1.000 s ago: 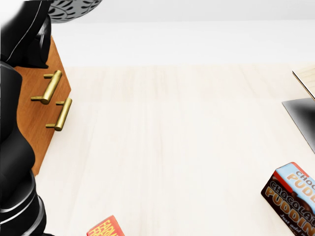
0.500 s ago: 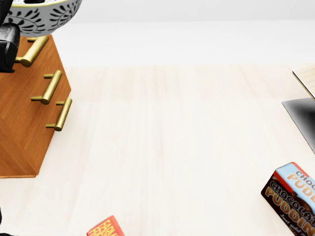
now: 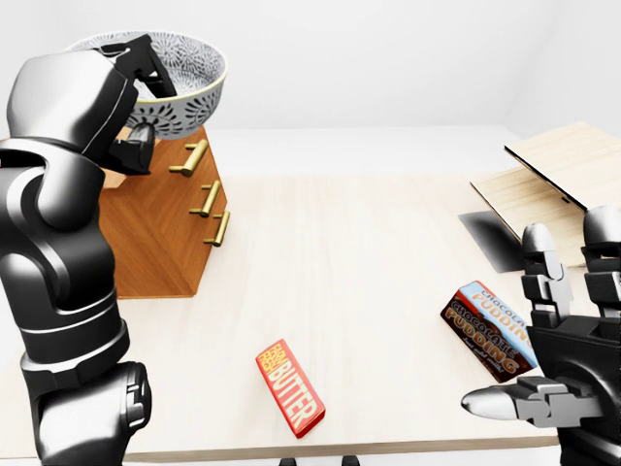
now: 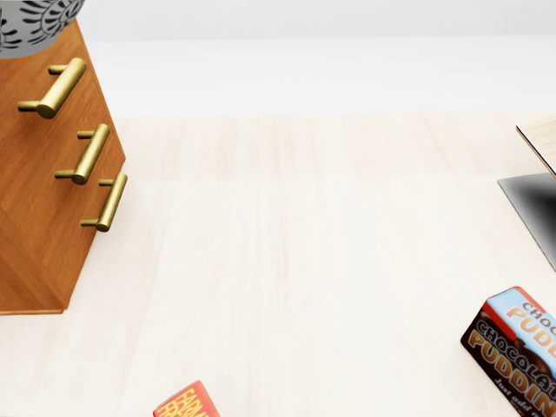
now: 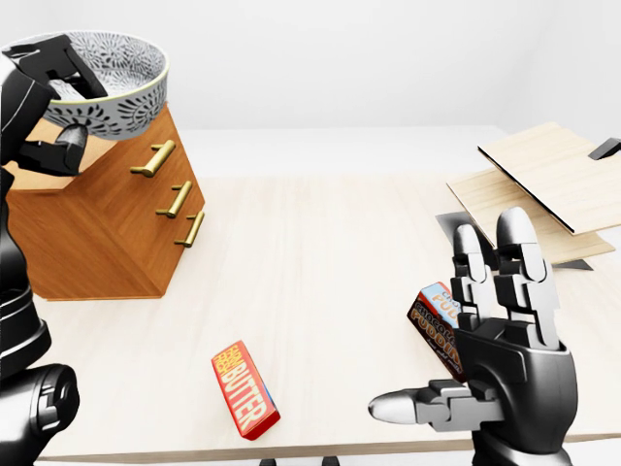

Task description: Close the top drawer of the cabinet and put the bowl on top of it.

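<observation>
Our left arm has cleared the head view, carrying the bowl point(image 5: 102, 73) left over the cabinet.
We grip its rim with our left hand point(image 5: 44, 73) above the cabinet point(image 5: 107, 228); our right hand point(image 5: 490, 374) hangs open.

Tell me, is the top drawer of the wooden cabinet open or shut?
Shut. The top drawer sits flush with the two drawers below on the cabinet, its gold handle lined up with theirs.

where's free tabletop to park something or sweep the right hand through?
Widest bare stretch: table between cabinet and wooden boards, above the butter box and pudding box. Crowded: cabinet top, taken by the bowl with the left hand on it.
</observation>
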Tool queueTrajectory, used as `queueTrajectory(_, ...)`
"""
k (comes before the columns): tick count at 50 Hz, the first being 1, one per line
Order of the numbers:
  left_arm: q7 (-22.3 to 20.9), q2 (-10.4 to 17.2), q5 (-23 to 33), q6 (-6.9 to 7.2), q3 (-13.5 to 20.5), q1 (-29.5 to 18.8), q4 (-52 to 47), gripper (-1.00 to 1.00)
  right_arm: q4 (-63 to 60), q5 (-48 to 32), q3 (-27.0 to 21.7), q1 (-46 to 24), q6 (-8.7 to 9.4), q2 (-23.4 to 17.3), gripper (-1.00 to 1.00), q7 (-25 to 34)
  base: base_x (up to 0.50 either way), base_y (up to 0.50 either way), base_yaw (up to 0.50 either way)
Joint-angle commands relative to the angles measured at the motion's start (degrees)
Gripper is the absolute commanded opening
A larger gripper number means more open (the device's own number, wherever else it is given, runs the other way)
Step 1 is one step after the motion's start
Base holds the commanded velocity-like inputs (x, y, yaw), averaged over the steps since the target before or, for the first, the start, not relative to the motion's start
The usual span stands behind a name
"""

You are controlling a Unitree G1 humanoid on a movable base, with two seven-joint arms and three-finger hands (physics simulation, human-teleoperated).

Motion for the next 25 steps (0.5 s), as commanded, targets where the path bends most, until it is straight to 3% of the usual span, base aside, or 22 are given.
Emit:
queueTrajectory(1,5.43,4.70,-5.90,0.00,2.64,0.40,3.83,-1.00,0.45,-1.14,1.38,0.42,0.00,0.10,1.00,-0.04,0.00,0.00,0.00)
queueTrajectory(6,6.99,6.37,-8.37,0.00,3.40,-0.58,6.21,-1.00,0.71,-1.70,2.06,0.61,0.00,0.10,1.00,-0.08,0.00,0.00,0.00)
queueTrajectory(25,20.77,13.13,-22.87,0.00,4.80,-5.91,22.60,-1.00,0.86,-1.76,2.48,1.16,0.00,0.00,1.00,-0.13,0.00,0.00,0.00)
